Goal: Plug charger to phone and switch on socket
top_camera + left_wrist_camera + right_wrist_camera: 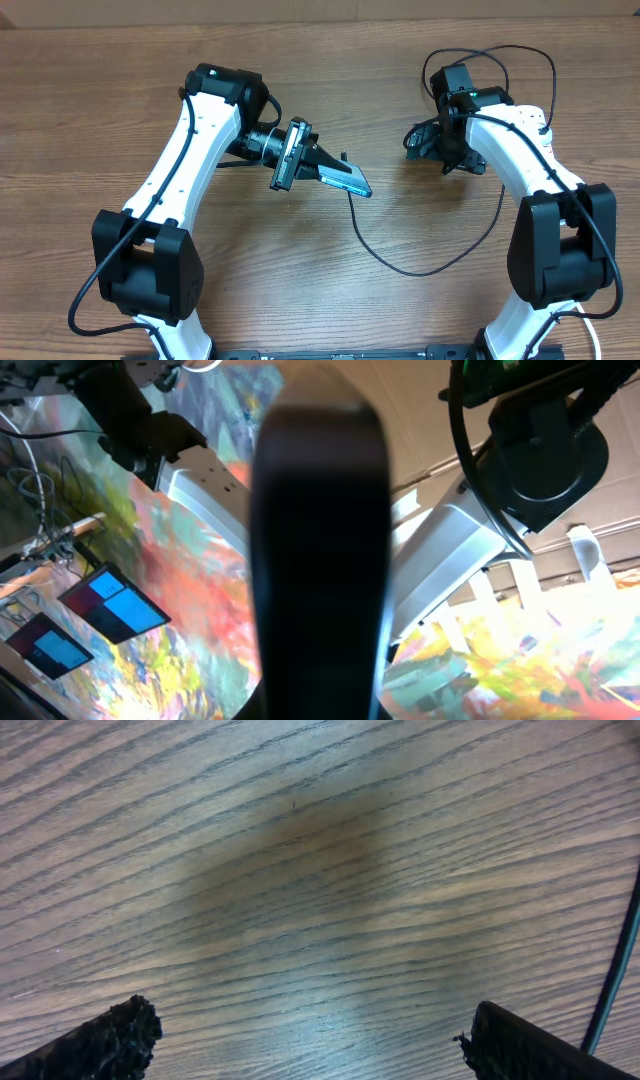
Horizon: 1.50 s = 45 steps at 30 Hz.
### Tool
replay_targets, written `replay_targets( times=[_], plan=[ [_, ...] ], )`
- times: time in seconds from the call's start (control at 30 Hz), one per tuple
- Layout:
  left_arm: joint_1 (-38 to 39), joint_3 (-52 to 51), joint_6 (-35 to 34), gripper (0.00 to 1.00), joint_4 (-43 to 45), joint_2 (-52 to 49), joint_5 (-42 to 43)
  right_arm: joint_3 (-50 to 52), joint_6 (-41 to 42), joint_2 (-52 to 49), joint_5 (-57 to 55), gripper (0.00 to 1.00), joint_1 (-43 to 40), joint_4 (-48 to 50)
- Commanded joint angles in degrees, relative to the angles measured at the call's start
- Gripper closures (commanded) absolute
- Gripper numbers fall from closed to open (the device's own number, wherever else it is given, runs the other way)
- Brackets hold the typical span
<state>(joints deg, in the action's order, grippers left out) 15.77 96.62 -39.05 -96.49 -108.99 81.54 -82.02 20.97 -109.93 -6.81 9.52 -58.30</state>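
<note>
Wooden table point(300, 300): left end effector point(330, 170) clamps the tilted phone point(352, 184); right end effector point(310, 1030), fingers apart beyond the phone, could snag the slack charger cable point(400, 265).

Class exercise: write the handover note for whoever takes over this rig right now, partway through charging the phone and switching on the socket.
Left gripper: jaws shut on the phone, held tilted.
Right gripper: jaws open, empty, over bare table.
Charger: the cable loops across the wood from under the raised phone towards the right arm. The plug is loose, not in the phone.
Socket: white power strip, partly in view under the right arm.
Left to do: plug the charger into the phone, switch on the socket.
</note>
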Motion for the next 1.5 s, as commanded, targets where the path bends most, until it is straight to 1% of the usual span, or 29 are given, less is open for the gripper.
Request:
replay_targets(
  times=[0.0,0.5,1.33,1.47],
  plan=[
    [0.35,0.13,-0.37,0.96,-0.37,0.79,4.98,-0.55,0.15,0.63,0.02,0.00,0.15,0.20],
    [0.33,0.13,-0.42,0.96,-0.37,0.79,6.67,-0.55,0.15,0.63,0.00,0.00,0.15,0.17],
    [-0.09,0.13,-0.17,0.96,-0.37,0.79,6.62,-0.55,0.15,0.63,0.00,0.00,0.15,0.17],
    [-0.09,0.13,-0.20,0.96,-0.37,0.79,3.13,-0.55,0.15,0.63,0.02,0.00,0.15,0.17]
  ],
)
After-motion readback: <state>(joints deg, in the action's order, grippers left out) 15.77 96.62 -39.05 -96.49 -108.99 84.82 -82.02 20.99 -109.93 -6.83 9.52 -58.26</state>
